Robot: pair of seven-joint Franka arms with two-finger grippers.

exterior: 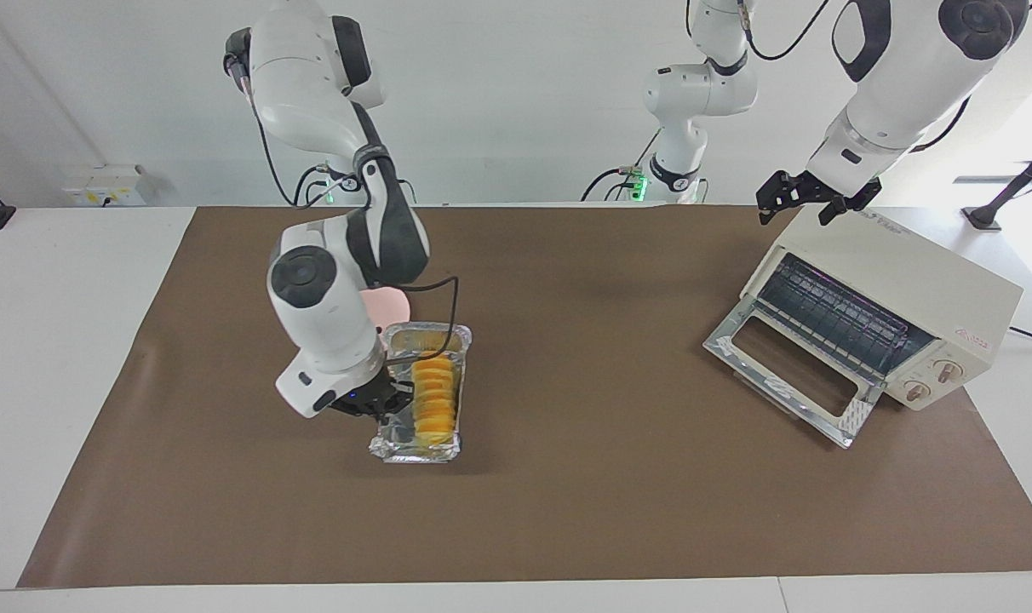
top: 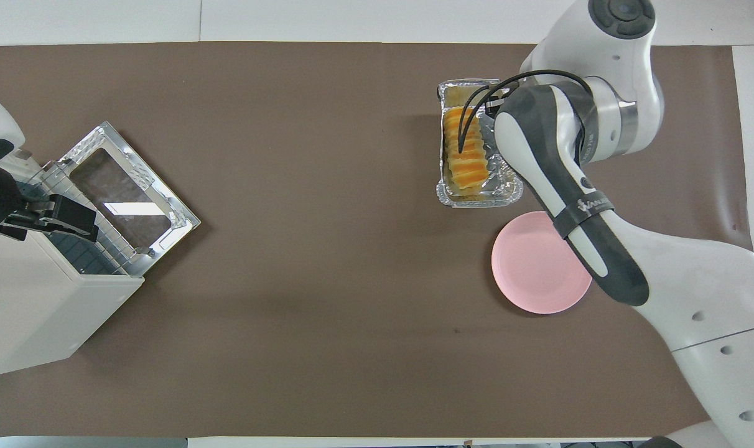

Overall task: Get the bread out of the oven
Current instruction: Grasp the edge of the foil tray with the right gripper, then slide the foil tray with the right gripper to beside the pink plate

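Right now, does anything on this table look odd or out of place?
Nothing spilled or damaged. The oven sits askew, door hanging open, rack bare. The bread lies in a crinkled foil tray at the right claw.

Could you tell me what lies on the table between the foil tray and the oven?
Nothing does: in both views only bare brown mat stretches from the foil tray holding the bread to the oven's open door.

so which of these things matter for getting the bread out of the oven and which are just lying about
Part of the job:
- bread, lying in the foil tray
- oven, door dropped open
- right gripper, down at the tray beside the bread
- left gripper, over the oven, waiting

Lying about:
- pink plate, nearer the robots than the tray
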